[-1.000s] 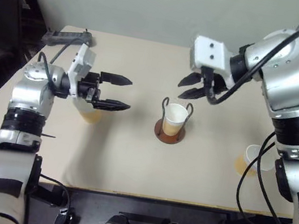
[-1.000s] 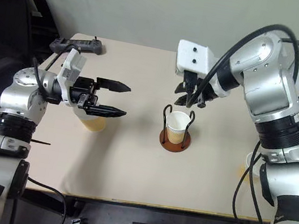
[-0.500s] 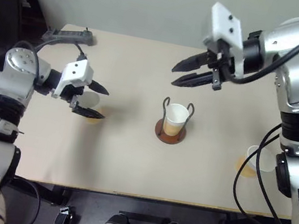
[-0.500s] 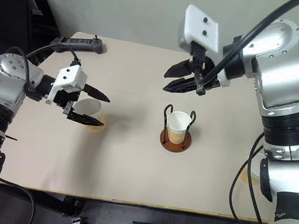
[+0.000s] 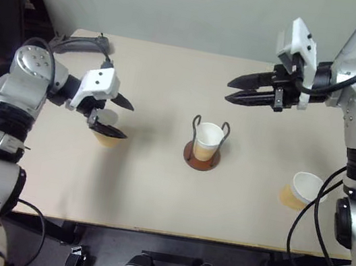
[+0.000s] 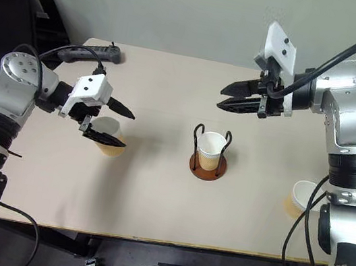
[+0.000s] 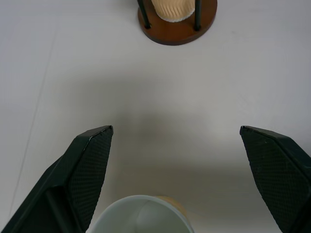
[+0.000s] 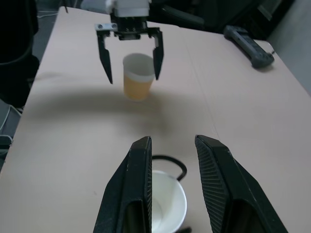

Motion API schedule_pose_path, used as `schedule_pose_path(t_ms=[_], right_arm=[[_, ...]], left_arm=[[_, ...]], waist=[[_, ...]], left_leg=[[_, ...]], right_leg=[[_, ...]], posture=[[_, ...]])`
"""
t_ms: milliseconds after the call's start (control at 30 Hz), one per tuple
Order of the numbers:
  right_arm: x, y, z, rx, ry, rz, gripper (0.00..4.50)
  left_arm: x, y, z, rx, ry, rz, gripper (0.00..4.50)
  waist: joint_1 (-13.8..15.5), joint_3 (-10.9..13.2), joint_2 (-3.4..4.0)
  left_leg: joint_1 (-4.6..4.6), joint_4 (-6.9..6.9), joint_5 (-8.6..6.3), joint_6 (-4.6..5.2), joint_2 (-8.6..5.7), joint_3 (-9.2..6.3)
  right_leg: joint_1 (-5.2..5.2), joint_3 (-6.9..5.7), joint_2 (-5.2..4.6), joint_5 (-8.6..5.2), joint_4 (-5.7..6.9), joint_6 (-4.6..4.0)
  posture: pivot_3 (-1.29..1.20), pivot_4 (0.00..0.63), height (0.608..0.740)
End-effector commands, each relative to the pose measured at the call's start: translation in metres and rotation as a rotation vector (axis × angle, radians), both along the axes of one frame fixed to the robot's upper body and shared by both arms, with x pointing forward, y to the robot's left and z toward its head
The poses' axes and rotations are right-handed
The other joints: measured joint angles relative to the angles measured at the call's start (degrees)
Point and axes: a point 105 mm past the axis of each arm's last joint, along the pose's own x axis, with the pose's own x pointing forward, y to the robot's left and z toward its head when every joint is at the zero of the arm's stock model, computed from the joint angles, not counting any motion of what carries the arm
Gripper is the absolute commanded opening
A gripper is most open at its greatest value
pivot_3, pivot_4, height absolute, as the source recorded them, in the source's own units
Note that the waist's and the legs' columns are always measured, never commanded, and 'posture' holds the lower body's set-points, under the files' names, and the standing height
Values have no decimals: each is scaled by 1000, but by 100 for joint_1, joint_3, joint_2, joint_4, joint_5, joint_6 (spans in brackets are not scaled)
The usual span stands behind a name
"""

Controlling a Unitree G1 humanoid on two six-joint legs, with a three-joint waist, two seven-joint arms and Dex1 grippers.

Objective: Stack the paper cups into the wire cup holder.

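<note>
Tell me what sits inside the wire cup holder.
One paper cup stands upright between the wire cup holder's loops, its white inside bare. The base under it is in plain view around its foot.

No text, label, brand, number or sign can be read anywhere in these pictures.
</note>
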Motion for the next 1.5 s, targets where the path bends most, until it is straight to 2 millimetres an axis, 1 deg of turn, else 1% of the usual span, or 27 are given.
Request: schedule_pose_path(t_ms=[33, 133, 200, 500, 700, 1000, 1233, 1500], right_arm=[[-2, -7, 13, 20, -54, -17, 1348], [-1, -9, 12, 17, -51, -21, 1348], [-2, -9, 12, 16, -49, -21, 1348], [-1, -9, 10, 0, -43, -15, 1348], [1, -8, 10, -3, -45, -9, 1348], [3, -7, 10, -12, -43, -4, 1348], [2, -6, 10, -12, -41, 2, 1348], [2, -6, 9, -12, -38, 6, 1348]], left_arm=[[-6, 9, 9, 67, -7, -17, 4500], [-8, 22, 4, 157, -4, 0, 4500], [-8, 27, 3, 191, 2, 7, 4500], [-7, 37, 10, 292, -41, -1, 4500], [-10, 45, 6, 371, -42, -15, 4500], [-13, 50, 2, 406, -30, -27, 4500], [-15, 62, -10, 463, -5, -23, 4500], [-13, 64, -23, 473, 5, -40, 4500]], waist=[[-5, 0, 0], [-18, 0, 0], [-20, 0, 0], [-4, 0, 0], [-17, 0, 0], [-18, 0, 0], [-21, 0, 0], [-14, 0, 0]], left_leg=[[0, 0, 0, 0, 0, 0], [0, 0, 0, 0, 0, 1], [1, 0, 0, 0, 0, 1], [-2, 1, 1, 2, -2, 0], [-2, 1, 1, 3, -1, 0], [-2, 1, 1, 2, -1, 0], [-3, 1, 1, 2, -1, 0], [-4, 3, 1, 3, -2, 0]], right_leg=[[0, 0, 0, 0, 0, 0], [-1, 0, 0, 0, 0, 1], [-1, 0, 0, 1, 0, 1], [0, 0, -1, 1, -2, 0], [-2, 0, 0, 1, -2, 0], [-2, 0, 0, 1, 0, 0], [-5, 0, 0, 1, 1, 0], [-5, 0, -1, 2, 2, -2]], posture=[[0, 150, 740], [0, 150, 740], [0, 150, 740], [0, 150, 740], [0, 150, 740], [0, 150, 740], [0, 150, 740], [0, 150, 740]])
